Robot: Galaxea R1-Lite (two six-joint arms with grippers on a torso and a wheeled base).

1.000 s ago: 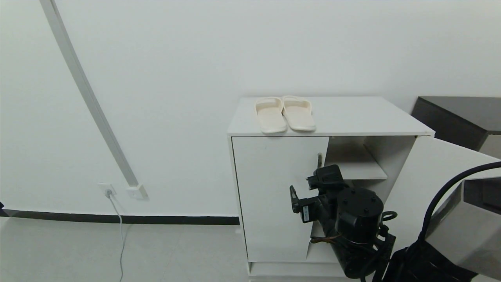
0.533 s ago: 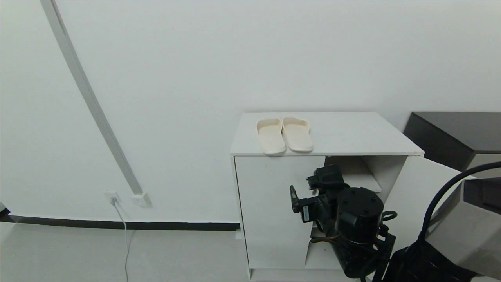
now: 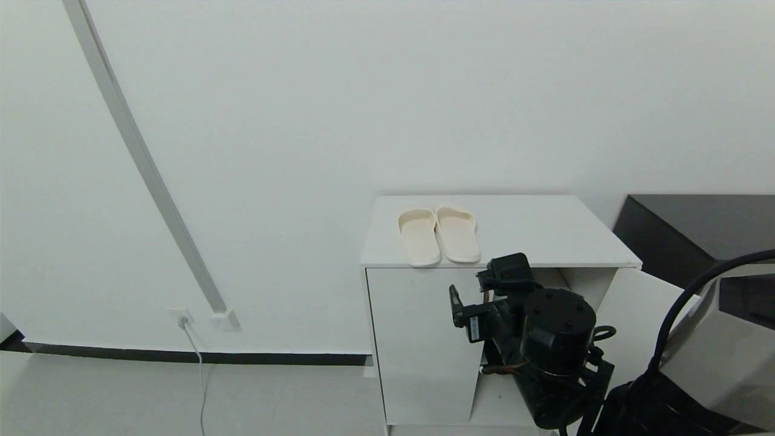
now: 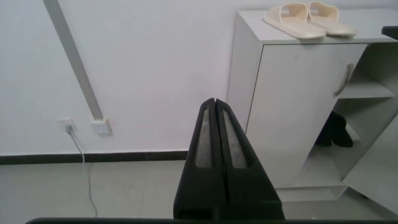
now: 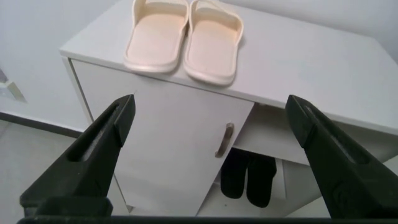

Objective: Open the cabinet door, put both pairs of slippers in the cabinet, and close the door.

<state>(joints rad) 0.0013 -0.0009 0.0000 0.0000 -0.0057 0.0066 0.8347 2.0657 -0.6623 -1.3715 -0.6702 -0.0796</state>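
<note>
While the left pincer [image 4: 215, 106] is pressed together and empty, well off from the cabinet [image 3: 533, 230], the job looks about half done. One cream pair [image 3: 439, 235], two slippers, lies side by side on the cabinet top. The left door [image 3: 418, 339] is shut. One black pair [image 5: 247, 177], two slippers, stands inside on a low shelf. The right pincer [image 5: 211, 106] is spread wide and empty, near the cream pair. The right door [image 3: 636, 309] hangs open. Next, I think, that pincer must grab the cream pair.
</note>
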